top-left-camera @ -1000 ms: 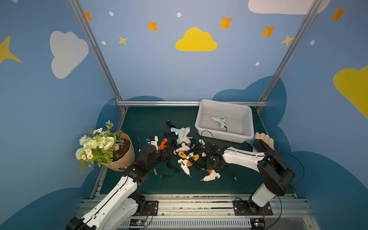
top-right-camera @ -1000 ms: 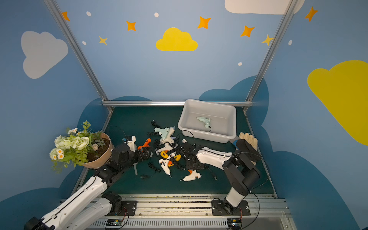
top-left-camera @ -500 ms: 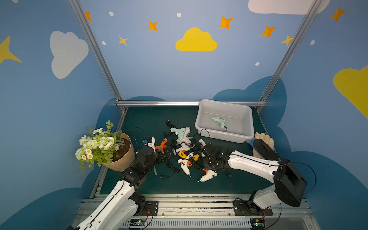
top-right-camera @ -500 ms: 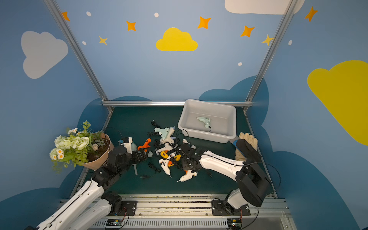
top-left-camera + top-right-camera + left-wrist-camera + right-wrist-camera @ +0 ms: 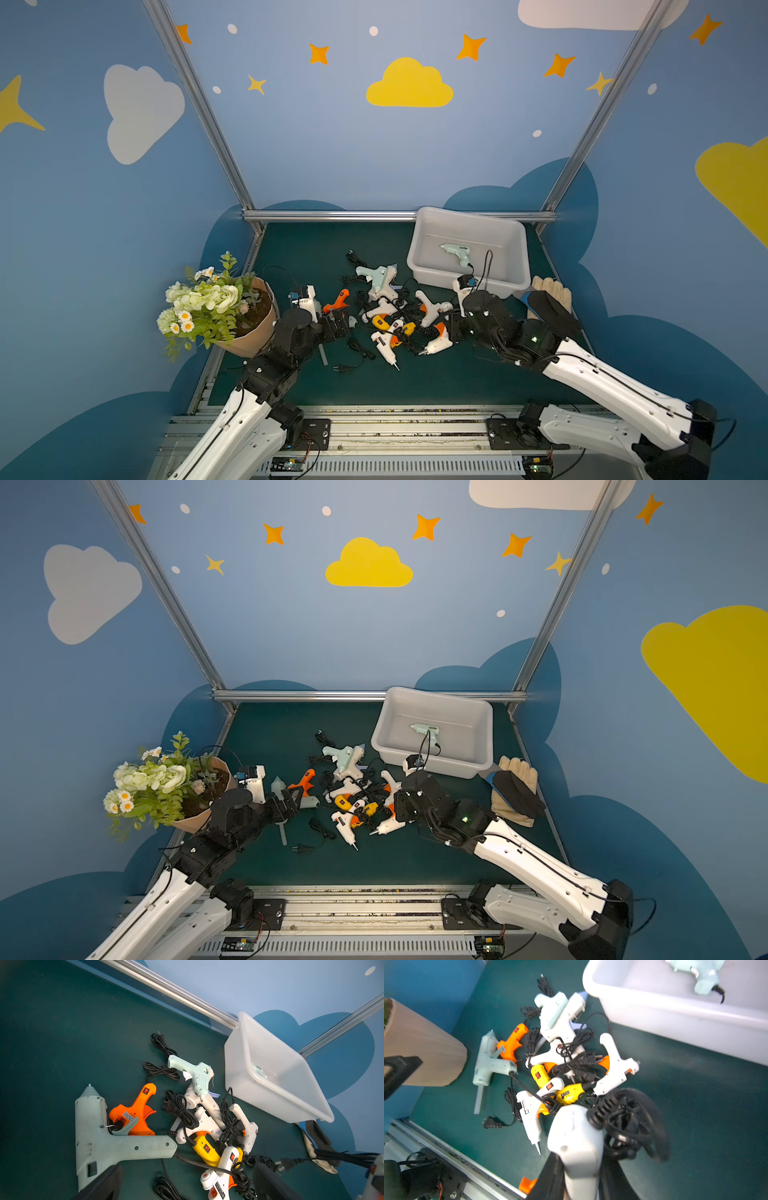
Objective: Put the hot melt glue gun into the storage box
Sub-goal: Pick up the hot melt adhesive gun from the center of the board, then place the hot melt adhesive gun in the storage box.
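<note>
Judging by the layout, job was barely started. Only one gun, a small mint glue gun (image 5: 456,252), lay inside the storage box (image 5: 432,272), which sat at far right of the mat, near the back rail. All other guns were in a tangled pile (image 5: 395,320) at mat centre, short of the box: white, yellow, orange and mint bodies w/ black cords looped over and btwn them. Exact count not poss.; several at least.

On the near side, right gripper (image 5: 579,1172) was clamped on the handle of a white glue gun (image 5: 575,1132), jaws closed tight either side. Its bundled cord (image 5: 623,1126) sat beside the handle, blurred in wrist view. In a top view that gun (image 5: 388,825) was at the near edge of the pile, nozzle pointing away from the box. Couldn't tell whether it was clear of the mat. Est.: grasp done, carry and release yet to do.

Across the pile, left gripper (image 5: 187,1167) stood wide open, holding nothing, just by the large mint gun (image 5: 97,1138) and orange gun (image 5: 135,1113), next to the flower pot (image 5: 249,336). No grasp there.

Remaining, by my reckoning: nearly everything. Risk: cords cross multiple guns, so one lift could drag neighbours. Not part of job: gloves (image 5: 548,286) beside box.
</note>
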Robot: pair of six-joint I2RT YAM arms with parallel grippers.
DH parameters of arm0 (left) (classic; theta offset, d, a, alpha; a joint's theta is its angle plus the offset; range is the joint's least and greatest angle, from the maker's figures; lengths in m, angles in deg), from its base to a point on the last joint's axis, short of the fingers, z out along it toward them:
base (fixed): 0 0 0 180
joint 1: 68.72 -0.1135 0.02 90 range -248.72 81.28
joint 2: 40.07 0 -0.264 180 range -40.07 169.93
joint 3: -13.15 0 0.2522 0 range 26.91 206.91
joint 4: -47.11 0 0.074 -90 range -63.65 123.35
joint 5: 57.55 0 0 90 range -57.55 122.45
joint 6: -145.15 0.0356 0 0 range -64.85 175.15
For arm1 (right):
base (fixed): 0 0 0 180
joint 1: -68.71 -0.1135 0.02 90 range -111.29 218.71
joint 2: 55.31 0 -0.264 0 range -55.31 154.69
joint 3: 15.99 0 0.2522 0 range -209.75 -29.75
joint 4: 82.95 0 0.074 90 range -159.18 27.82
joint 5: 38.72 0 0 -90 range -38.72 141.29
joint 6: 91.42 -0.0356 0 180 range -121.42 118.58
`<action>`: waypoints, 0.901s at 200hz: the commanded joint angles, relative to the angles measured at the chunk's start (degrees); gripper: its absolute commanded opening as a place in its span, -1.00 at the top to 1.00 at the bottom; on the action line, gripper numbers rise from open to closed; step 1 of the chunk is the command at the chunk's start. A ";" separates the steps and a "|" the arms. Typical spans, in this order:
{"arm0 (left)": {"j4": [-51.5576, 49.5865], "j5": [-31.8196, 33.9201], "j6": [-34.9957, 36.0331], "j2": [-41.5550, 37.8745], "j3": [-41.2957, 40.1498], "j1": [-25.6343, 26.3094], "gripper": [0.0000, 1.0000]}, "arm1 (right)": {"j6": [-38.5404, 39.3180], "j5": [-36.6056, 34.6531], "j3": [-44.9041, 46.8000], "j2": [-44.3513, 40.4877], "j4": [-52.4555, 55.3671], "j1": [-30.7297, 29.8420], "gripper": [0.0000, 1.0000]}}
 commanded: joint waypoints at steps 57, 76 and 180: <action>-5.07 2.01 2.58 -3.09 4.33 -0.25 -1.00 | 8.92 -2.57 -16.92 4.54 1.52 10.46 1.00; -4.28 1.43 2.46 -2.36 4.19 -0.25 -1.00 | 11.42 -1.27 -22.52 9.40 1.83 14.34 1.00; -1.88 -0.74 2.17 2.20 3.68 -0.25 -1.00 | 13.65 3.32 -44.67 37.72 0.75 35.14 1.00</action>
